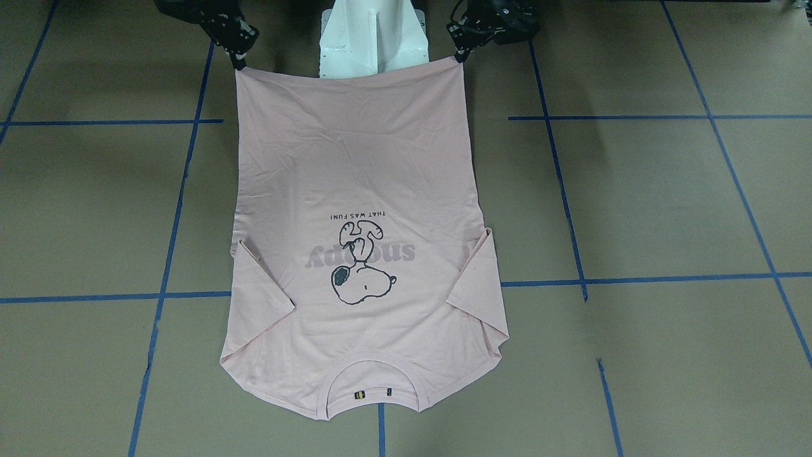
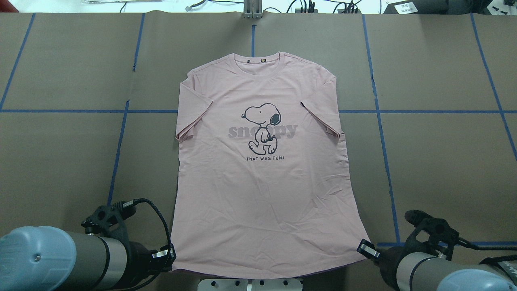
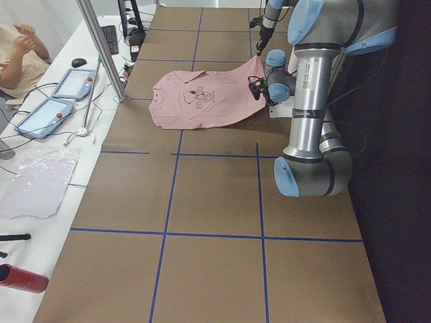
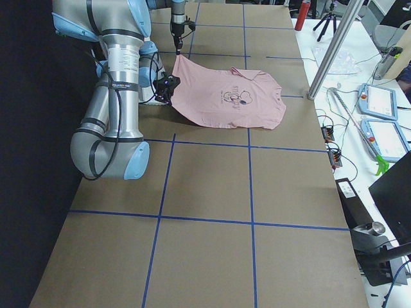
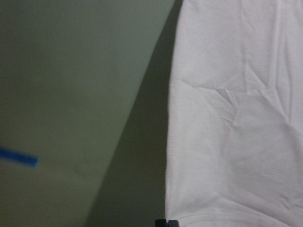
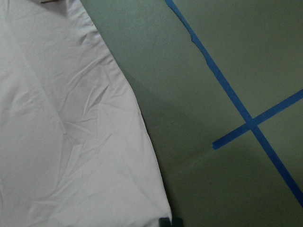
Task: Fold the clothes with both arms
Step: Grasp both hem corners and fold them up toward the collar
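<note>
A pale pink T-shirt point(image 2: 262, 194) is spread face up in the middle of the brown surface point(image 2: 444, 169), which is marked off by blue tape lines point(image 2: 379, 121). Its long axis runs straight away from the robot: the ribbed neck point(image 2: 261, 62) is pointed at the far edge, and the hem point(image 2: 266, 271) is turned toward the white base point(image 1: 371, 38). The dog print point(image 2: 262, 127) and the lettering under it are read upright from the robot's side. Both short sleeves are folded inward over the body and angled back toward the hem. The hem's corner on the robot's left is pinched in the left pincer point(image 2: 171, 254), and the opposite corner is pinched in the right pincer point(image 2: 365, 247). In the side views the hem end is seen raised off the surface between the two pincers, while the chest, sleeves and neck are left lying flat. Light creases are seen across the lower cloth.
</note>
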